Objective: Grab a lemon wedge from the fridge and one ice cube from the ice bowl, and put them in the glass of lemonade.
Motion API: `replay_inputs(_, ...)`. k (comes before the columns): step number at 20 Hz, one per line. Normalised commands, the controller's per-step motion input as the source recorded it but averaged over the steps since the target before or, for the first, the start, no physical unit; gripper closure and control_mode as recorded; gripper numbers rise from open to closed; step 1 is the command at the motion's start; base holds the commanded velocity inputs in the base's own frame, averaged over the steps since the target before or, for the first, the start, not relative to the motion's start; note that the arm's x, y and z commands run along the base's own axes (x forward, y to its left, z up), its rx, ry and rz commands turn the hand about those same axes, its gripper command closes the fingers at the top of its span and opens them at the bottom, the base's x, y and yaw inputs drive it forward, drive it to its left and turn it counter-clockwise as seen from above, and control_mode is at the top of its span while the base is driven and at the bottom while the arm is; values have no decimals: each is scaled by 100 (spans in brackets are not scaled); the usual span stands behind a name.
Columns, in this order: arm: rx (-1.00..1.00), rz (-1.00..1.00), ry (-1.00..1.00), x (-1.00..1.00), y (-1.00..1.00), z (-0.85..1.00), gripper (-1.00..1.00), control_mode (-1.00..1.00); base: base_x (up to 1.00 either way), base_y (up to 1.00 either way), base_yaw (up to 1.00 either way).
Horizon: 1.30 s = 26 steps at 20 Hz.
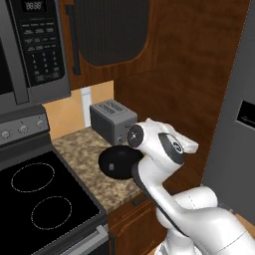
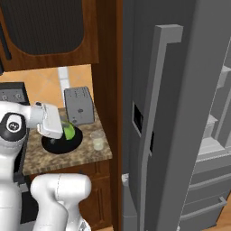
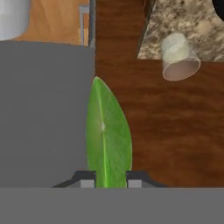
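My gripper (image 3: 110,183) is shut on the lemon wedge (image 3: 107,135), a yellow-green leaf-shaped slice standing up between the two fingertips. From the right base camera the lemon wedge (image 2: 68,131) hangs over the right part of the glossy black ice bowl (image 2: 58,145), just left of the glass of lemonade (image 2: 97,140). That glass (image 3: 179,57) stands near the counter's edge, up and to the right of the wedge in the hand view. The ice bowl (image 1: 115,162) is partly hidden behind my arm. The grey fridge (image 2: 180,113) rises at the right.
A grey two-slot toaster (image 2: 79,104) stands right behind the bowl. The stove top (image 1: 40,199) and microwave (image 1: 35,45) lie to the left. A brown side panel (image 2: 108,67) separates counter and fridge. The fridge's long bar handle (image 2: 155,103) juts toward me, with shelves showing at far right.
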Motion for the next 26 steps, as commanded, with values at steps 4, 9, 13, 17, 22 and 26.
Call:
replay_inputs(4,-25,0,22,29,0,-20,100,-100,0,0,0)
replay_inputs(9,-15,0,10,26,0,-12,100,-100,0,0,0)
replay_inputs(13,-5,0,0,12,0,-8,100,-100,0,0,0)
replay_inputs(17,0,0,0,29,-2,-14,100,-100,0,0,0)
replay_inputs(22,0,0,0,42,-9,-17,100,-100,0,0,0)
replay_inputs(26,-8,0,0,24,0,-43,100,-100,0,0,0)
